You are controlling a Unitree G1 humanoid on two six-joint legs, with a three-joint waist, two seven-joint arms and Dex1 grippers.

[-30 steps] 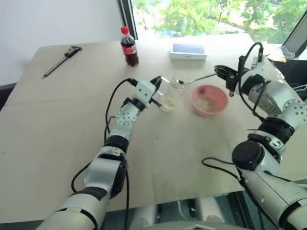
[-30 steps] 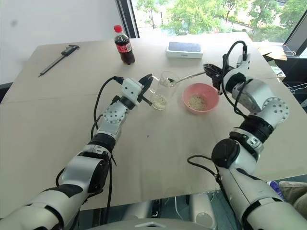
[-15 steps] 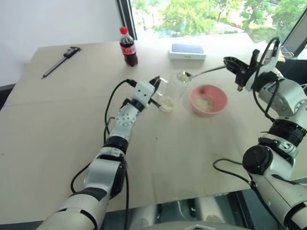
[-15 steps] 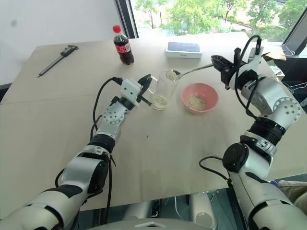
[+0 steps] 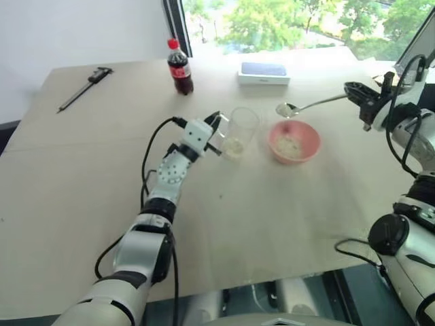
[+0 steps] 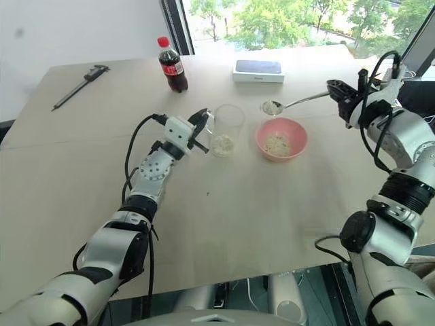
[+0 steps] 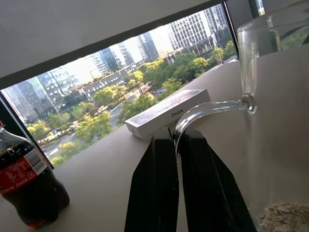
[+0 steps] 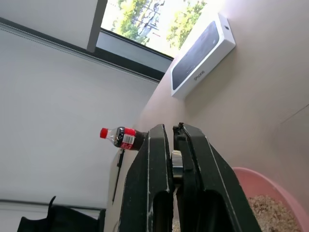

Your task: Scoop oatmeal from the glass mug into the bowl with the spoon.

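Right gripper clamping spoon above bowl, left gripper pinching glass mug handle

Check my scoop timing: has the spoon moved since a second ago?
Yes. The spoon, held in the right tool, has left the glass mug and travelled right; its loaded end now hangs over the far rim of the pink bowl.

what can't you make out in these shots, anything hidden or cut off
- Spoon tip: hidden behind the right gripper's fingers in the right wrist view.
- Bowl: cut off by that view's edge.
- Mug: rim and base cut off in the left wrist view; the left gripper is shut on its handle.
- Box print: too small in the eye views.
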